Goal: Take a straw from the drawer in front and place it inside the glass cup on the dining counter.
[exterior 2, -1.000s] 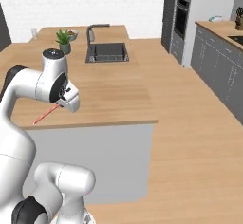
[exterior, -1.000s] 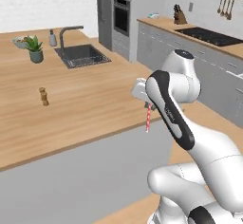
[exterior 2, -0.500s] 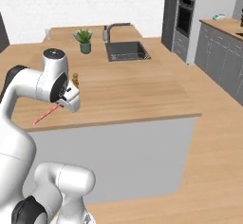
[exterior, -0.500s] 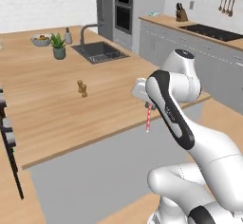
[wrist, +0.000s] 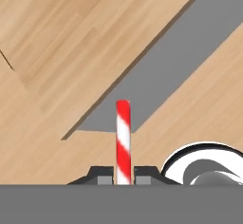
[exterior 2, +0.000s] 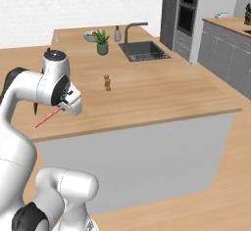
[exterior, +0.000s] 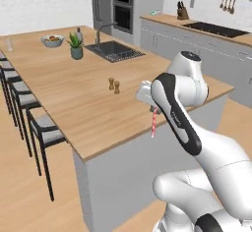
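Note:
My gripper point(exterior: 153, 109) is shut on the red-and-white striped straw point(exterior: 154, 124), which hangs down from the fingers over the near edge of the dining counter point(exterior: 74, 103). From the right base view the straw point(exterior 2: 46, 119) slants down and to the left out of the gripper point(exterior 2: 62, 108). In the hand view the straw point(wrist: 123, 140) stands up between the two dark fingertips point(wrist: 102, 177), with the counter's wood and its grey end panel beyond. A faint clear shape that may be the glass cup point(exterior: 9, 43) stands at the counter's far left end. The drawer is out of view.
On the counter stand two small shakers point(exterior: 114, 85), a potted plant point(exterior: 76, 46), a fruit bowl point(exterior: 52, 40) and a sink with tap point(exterior: 114, 50). Black-framed stools point(exterior: 29, 108) line its left side. Grey wall cabinets with a hob point(exterior: 216, 29) run at the back right.
The whole picture has shifted, so the base has moved: the counter's corner and the stools have come into view. The arm's pose and its hold on the straw look unchanged.

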